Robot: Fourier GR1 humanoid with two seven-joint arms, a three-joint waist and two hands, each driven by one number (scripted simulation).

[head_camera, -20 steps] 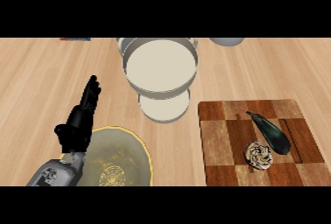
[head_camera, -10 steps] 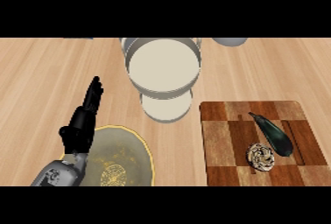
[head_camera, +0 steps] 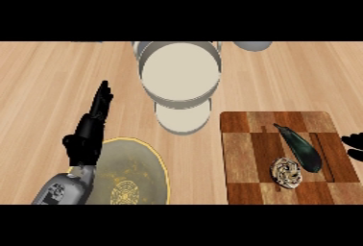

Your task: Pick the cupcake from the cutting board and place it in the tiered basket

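The pale wooden counter (head_camera: 50, 86) is spread across the whole head view. At top centre the grey round tiered basket (head_camera: 180, 72) is seen, its wide cream upper tray above a smaller lower tray that peeks out just beneath. To the right, the dark brown chequered wooden cutting board (head_camera: 248, 144) is laid flat, well apart from the basket. Lower left, a round olive-green plate with a yellow rim and a gold pattern (head_camera: 135, 168) is partly covered by the grey left forearm.

The black left hand (head_camera: 86, 137) is held over the counter at the plate's upper left edge, fingers stretched straight up the view, nothing held in it. On the board, a long dark green eggplant (head_camera: 301, 149) is laid slanting. Just beside its lower end, the small round cupcake with brown-and-cream swirled topping (head_camera: 287, 173) is sitting on the board's lower middle part, untouched. At the right edge, only black fingertips of the right hand (head_camera: 355, 141) are seen beside the board; how far they are spread cannot be told.
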